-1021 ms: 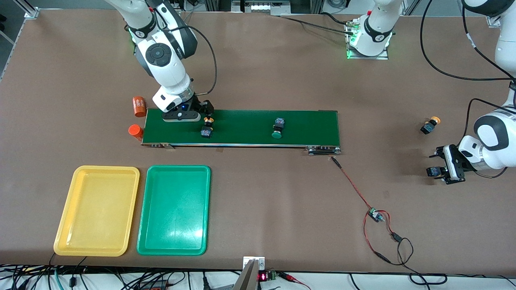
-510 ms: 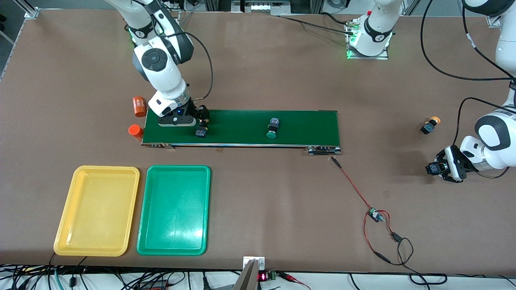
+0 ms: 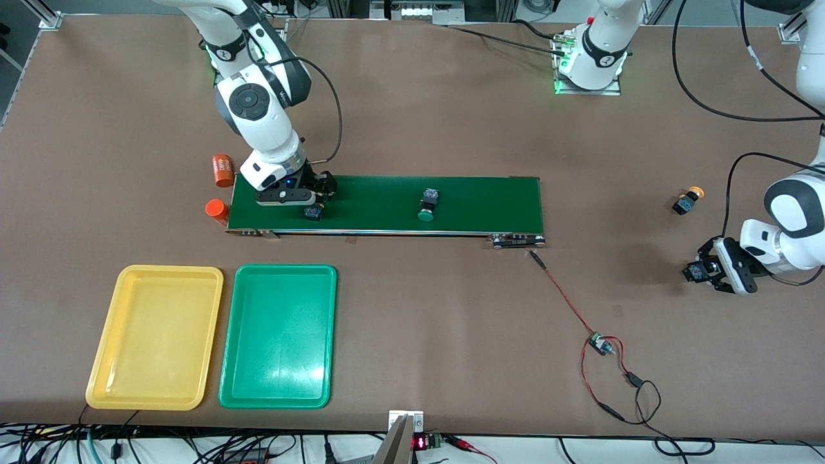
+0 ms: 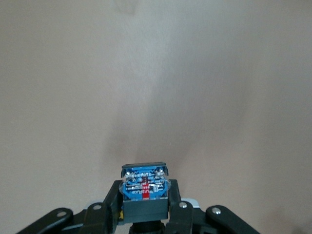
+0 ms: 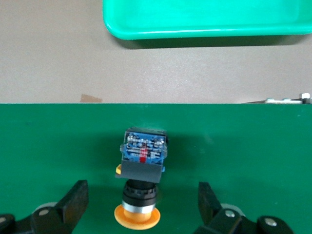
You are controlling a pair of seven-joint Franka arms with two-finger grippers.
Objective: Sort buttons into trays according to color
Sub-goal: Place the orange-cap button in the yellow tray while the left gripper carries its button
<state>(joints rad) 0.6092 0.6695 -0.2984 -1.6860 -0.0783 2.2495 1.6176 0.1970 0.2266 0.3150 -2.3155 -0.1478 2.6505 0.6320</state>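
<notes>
A yellow-orange button [image 5: 141, 168] lies on its side on the dark-green belt [image 3: 477, 203], between the fingers of my open right gripper [image 5: 141, 202]; neither finger touches it. In the front view the right gripper [image 3: 309, 196] is low over the belt's end nearest the right arm. A green button [image 3: 426, 206] lies mid-belt. My left gripper [image 4: 145, 204] is shut on a button [image 4: 145, 187] whose cap is hidden, low over the table at the left arm's end [image 3: 702, 269]. Another yellow-orange button [image 3: 687, 200] lies near it. The yellow tray [image 3: 155, 337] and green tray [image 3: 278, 335] are empty.
Two orange cylinders [image 3: 222, 170] [image 3: 216, 208] are just off the belt's end by the right gripper. A red and black wire with a small board [image 3: 599, 345] trails from the belt's other end toward the table's near edge.
My left gripper has shut on the button it stood around. Both belt buttons have moved toward the right arm's end, and my right gripper has shifted only a little.
</notes>
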